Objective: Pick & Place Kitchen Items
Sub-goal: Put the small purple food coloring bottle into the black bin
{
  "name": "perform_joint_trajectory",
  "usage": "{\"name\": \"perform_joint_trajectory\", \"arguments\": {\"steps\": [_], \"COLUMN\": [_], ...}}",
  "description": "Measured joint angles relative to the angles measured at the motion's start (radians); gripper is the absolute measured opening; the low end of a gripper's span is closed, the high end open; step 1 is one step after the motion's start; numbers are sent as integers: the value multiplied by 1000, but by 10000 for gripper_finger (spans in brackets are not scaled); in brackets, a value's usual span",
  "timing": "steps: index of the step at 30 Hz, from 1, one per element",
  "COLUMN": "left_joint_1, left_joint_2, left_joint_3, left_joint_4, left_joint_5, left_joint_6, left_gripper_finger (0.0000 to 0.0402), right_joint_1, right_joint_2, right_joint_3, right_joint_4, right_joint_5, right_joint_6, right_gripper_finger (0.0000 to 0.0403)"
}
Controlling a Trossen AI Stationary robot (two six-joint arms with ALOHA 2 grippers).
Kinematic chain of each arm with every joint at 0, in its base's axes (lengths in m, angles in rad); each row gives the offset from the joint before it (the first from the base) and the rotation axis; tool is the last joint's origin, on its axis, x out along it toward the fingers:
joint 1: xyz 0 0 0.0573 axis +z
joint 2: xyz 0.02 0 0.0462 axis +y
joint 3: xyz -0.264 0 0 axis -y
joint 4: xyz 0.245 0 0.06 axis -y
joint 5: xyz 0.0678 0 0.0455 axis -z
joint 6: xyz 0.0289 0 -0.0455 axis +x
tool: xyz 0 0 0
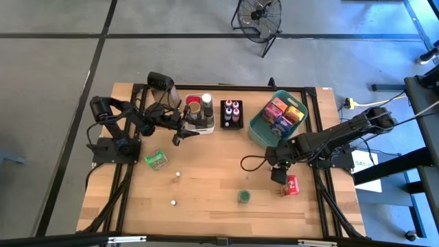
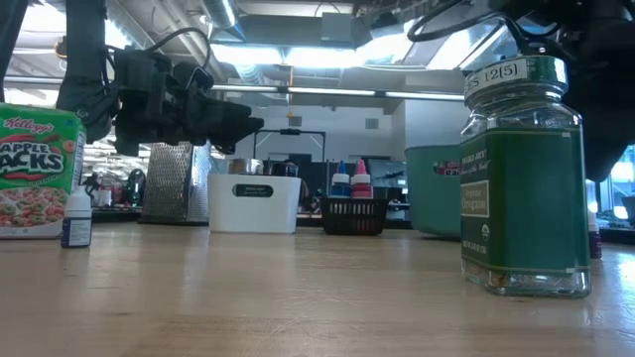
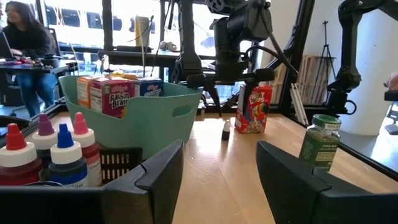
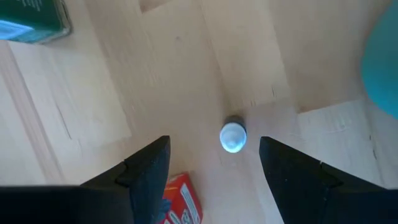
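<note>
Wooden counter (image 1: 206,171) is carrying scattered groceries. Near: green jar (image 1: 243,197), red box (image 1: 291,185). Right claw (image 4: 214,163), fingers apart, is hovering over a small capped bottle (image 4: 233,137). Farther: left claw (image 3: 217,171), parted and empty, is facing the teal basket (image 1: 257,130).

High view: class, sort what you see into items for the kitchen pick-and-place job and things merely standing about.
Job items: red cereal box, green spice jar, green cereal box, small white-capped bottle.
Standing about: metal grater, black floor fan.

matt wooden table (image 1: 206,178), glossy glass jar (image 2: 524,178)
</note>
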Motion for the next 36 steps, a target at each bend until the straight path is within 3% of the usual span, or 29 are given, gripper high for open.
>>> {"name": "perform_joint_trajectory", "arguments": {"steps": [14,24,36], "left_joint_1": [0,0,0], "left_joint_2": [0,0,0], "left_joint_3": [0,0,0], "left_joint_4": [0,0,0], "left_joint_5": [-1,-1,-1], "left_joint_6": [2,1,1], "left_gripper_finger": [196,196,196], "right_joint_1": [41,95,194], "right_joint_2": [1,-63,-93], "right_joint_3": [-1,82,81], "right_joint_4": [12,-55,-98], "right_joint_5": [20,194,189], "right_joint_6": [-17,-61,242], "right_gripper_finger": [250,250,250]}}
